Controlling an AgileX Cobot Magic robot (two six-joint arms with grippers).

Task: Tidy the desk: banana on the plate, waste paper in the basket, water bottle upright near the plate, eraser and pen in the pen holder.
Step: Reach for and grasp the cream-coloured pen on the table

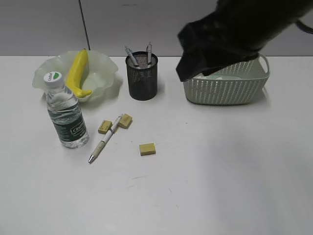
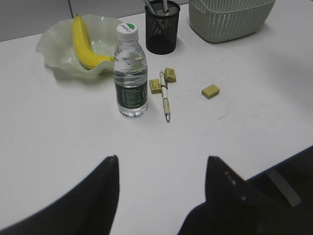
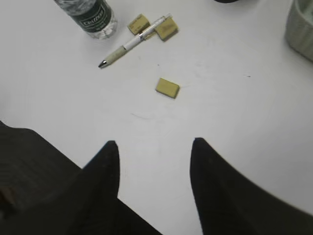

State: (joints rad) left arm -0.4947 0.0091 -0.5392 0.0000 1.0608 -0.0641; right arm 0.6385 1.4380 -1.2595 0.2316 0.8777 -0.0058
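The yellow banana (image 1: 78,73) lies in the pale green plate (image 1: 44,73) at the back left. The water bottle (image 1: 66,115) stands upright in front of the plate. A pen (image 1: 105,139) lies on the desk (image 1: 220,171) between two tan erasers (image 1: 104,127) (image 1: 125,120), and a third eraser (image 1: 147,149) lies to the right. The black mesh pen holder (image 1: 142,76) holds other pens. My left gripper (image 2: 161,164) is open and empty over bare desk. My right gripper (image 3: 154,147) is open and empty, with the third eraser (image 3: 167,87) ahead of it. I see no waste paper plainly.
The sage green basket (image 1: 227,85) stands at the back right. My right arm (image 1: 230,34) hangs dark and blurred above it and hides its back rim. A grey wall runs behind the desk.
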